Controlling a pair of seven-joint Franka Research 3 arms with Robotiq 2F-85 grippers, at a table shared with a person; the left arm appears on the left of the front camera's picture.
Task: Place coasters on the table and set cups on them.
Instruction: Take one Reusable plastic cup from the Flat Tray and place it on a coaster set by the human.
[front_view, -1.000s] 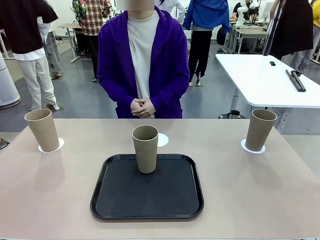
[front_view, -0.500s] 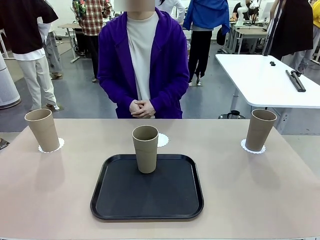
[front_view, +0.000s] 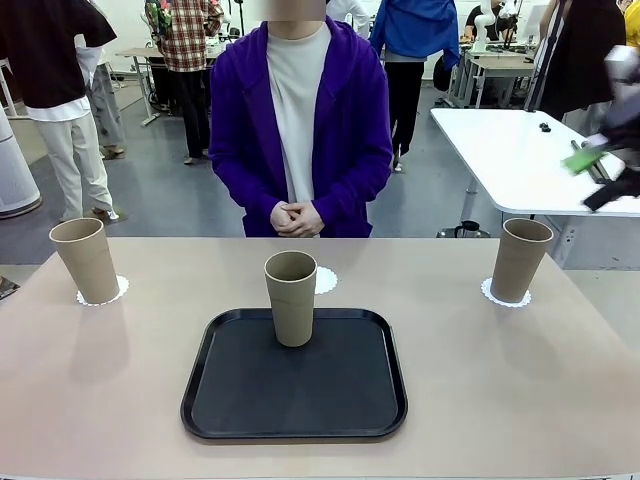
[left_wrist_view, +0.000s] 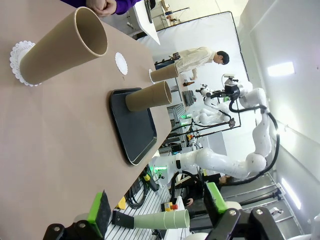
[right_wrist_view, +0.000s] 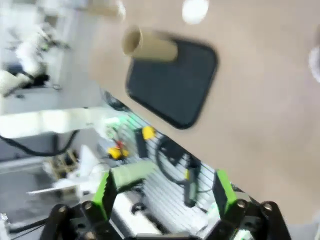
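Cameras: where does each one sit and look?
Front view: robot's side, faces across the beige table at the purple-jacketed person; right gripper upper right.
Left wrist view: at the table's left end, looks along it; open left gripper below.
Right wrist view: high, looks down; right gripper open below.
All show the tall khaki cup on the black square tray.
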